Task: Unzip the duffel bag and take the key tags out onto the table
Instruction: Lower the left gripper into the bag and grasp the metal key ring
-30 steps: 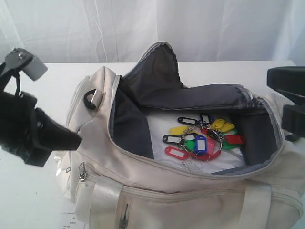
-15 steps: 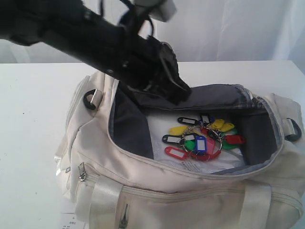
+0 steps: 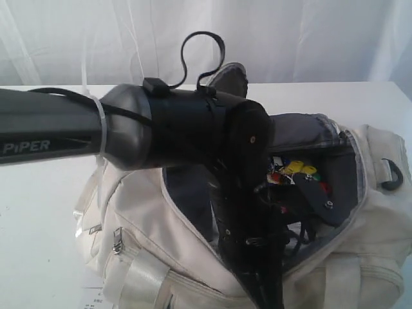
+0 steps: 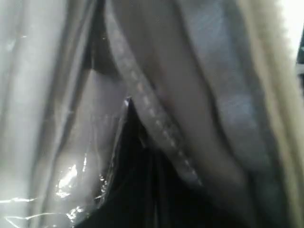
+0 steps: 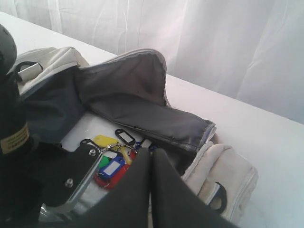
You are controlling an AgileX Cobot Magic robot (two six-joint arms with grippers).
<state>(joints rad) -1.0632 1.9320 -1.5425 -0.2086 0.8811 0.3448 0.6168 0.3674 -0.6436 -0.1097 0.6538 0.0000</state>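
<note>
The cream duffel bag (image 3: 145,222) lies unzipped on the white table (image 3: 38,212), its dark grey lining showing. The key tags (image 3: 297,170), a coloured bunch on a ring, rest inside it on a white packet (image 5: 84,131). My left arm (image 3: 238,148) reaches over the bag and down into the opening, covering most of the tags. Its gripper (image 4: 129,114) looks shut, dark and blurred, close against the zipper edge (image 4: 156,128) and shiny plastic wrap. My right gripper (image 5: 152,156) is shut and empty, held high off to the bag's right side.
A white curtain (image 3: 309,38) hangs behind the table (image 5: 266,137). A black strap ring (image 3: 393,174) sticks out at the bag's right end. A printed paper slip (image 3: 93,299) lies under the bag's front left corner.
The left arm has swung in from the left, passed over the bag and dropped into its opening. The right gripper has left the exterior view's right edge.
</note>
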